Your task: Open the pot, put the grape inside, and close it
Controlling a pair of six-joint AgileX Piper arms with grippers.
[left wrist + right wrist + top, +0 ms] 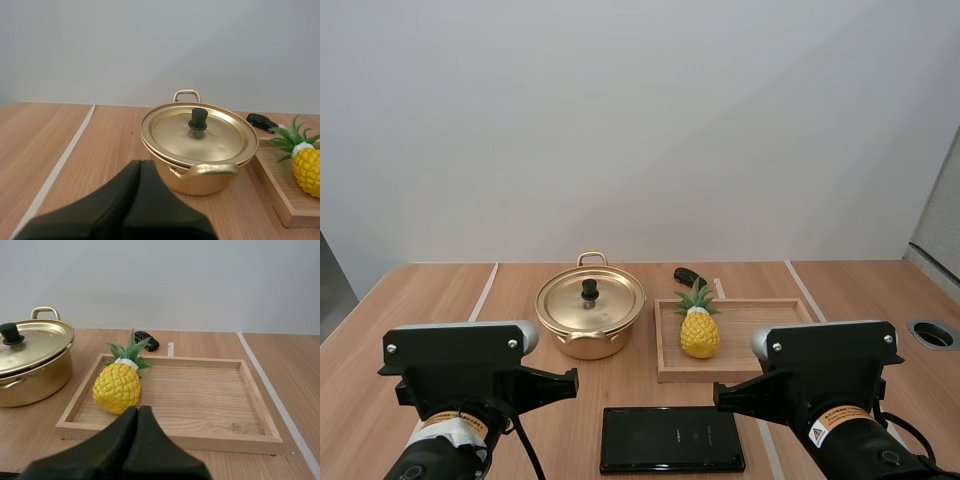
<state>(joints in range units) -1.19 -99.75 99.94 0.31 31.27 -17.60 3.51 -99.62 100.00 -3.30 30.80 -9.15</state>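
Note:
A golden pot (590, 318) with its lid (199, 134) on and a black knob (198, 118) stands left of the table's middle. A yellow toy pineapple (700, 330) with green leaves lies at the left end of a wooden tray (765, 328); I see no grapes. In the left wrist view my left gripper (140, 163) is shut, one dark wedge short of the pot, holding nothing. In the right wrist view my right gripper (138, 409) is shut too, just in front of the tray (200, 395) and near the pineapple (116, 387).
A flat black slab (672, 439) lies at the table's front edge between my two arms. A small black object (688, 276) sits behind the tray, right of the pot. Pale lines cross the wooden tabletop, and a round hole (933, 334) lies at the far right.

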